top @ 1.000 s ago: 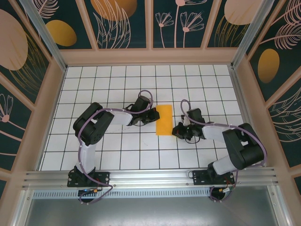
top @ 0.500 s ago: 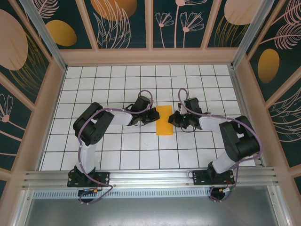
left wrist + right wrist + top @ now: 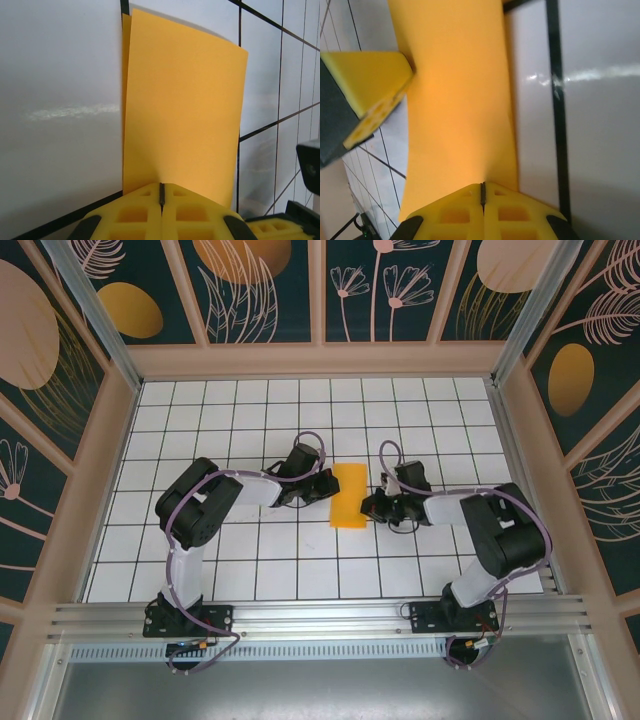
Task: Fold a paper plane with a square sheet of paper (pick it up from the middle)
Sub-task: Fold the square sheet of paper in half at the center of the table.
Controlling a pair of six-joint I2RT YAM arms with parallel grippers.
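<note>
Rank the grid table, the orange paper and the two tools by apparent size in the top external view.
1. grid table, by far the largest.
2. orange paper.
3. left tool and right tool: both small and dark, blending into their wrists, too alike to rank.

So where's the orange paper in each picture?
Top external: the orange paper lies in the middle of the white table.
Left wrist: it fills the middle, top almost to bottom.
Right wrist: a tall strip, left of centre.
Shared landmark: the table's black grid lines.
</note>
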